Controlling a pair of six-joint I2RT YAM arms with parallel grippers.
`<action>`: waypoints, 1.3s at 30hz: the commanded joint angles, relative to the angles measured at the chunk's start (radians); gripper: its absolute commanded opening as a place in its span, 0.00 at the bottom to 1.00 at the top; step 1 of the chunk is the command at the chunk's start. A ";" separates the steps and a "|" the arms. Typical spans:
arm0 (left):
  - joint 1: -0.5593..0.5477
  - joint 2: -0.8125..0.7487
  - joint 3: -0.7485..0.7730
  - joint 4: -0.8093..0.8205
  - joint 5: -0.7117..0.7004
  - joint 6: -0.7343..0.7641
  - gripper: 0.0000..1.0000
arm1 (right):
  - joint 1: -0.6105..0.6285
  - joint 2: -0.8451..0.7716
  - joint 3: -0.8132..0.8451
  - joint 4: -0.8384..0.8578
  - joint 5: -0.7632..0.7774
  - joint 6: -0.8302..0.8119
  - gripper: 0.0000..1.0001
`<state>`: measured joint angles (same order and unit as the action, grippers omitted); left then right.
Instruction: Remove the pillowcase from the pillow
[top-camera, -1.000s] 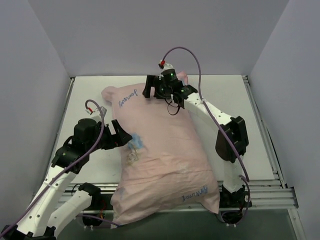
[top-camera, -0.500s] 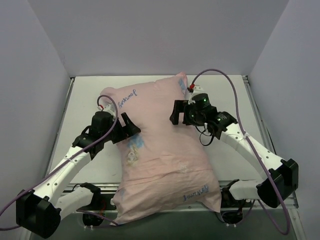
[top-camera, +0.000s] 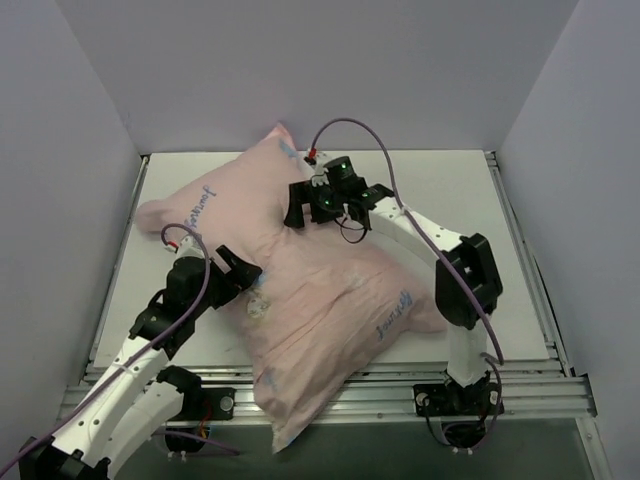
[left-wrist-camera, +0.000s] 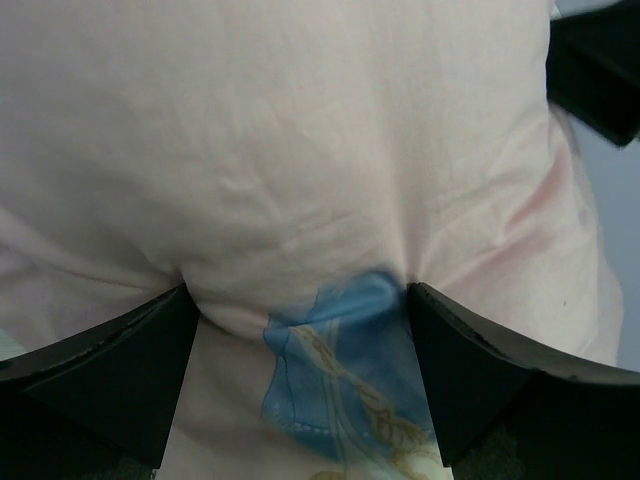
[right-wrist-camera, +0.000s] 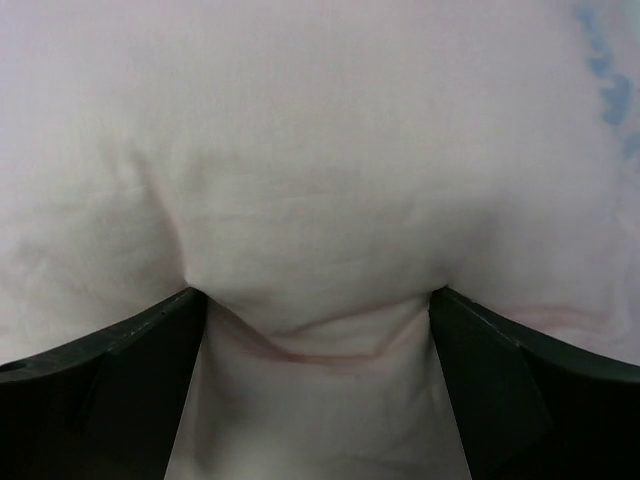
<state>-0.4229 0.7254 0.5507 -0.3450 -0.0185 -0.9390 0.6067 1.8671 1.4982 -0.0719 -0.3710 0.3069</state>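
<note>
1. Top view: the pillowcase (top-camera: 330, 290) lies diagonally across the table (top-camera: 455, 185), pale pink face up and plumply filled. Its near corner overhangs the table's front edge, and its far corner sticks up in front of the back wall. The pillow itself is hidden inside the cover.
2. Top view: the left gripper (top-camera: 250, 278) is pushed down on the cover, inside its left edge, about halfway along. The right gripper (top-camera: 308, 212) bears down on the far part.
3. Left wrist view: the left gripper (left-wrist-camera: 300, 295) has its fingers spread wide, tips dug into the pillowcase (left-wrist-camera: 300, 150). Fabric bulges between them and creases run from both tips. A blue print patch (left-wrist-camera: 340, 350) sits between the fingers.
4. Right wrist view: the right gripper (right-wrist-camera: 315, 295) is also spread wide, tips sunk into the pillowcase (right-wrist-camera: 320, 150). A pink fold is humped between them, not pinched.
</note>
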 joint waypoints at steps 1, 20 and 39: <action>0.009 0.064 0.027 -0.006 -0.038 0.029 0.94 | 0.027 0.189 0.212 0.002 -0.010 -0.087 0.89; -0.345 0.305 0.607 -0.180 -0.144 0.612 0.94 | -0.034 -0.353 0.015 -0.173 0.558 0.073 0.97; -0.628 0.807 0.851 0.053 -0.477 0.815 0.94 | -0.199 -0.819 -0.684 0.018 0.298 0.287 0.93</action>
<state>-1.0458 1.5215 1.3605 -0.3836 -0.4683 -0.1417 0.4183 1.0637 0.8482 -0.1642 0.0265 0.5682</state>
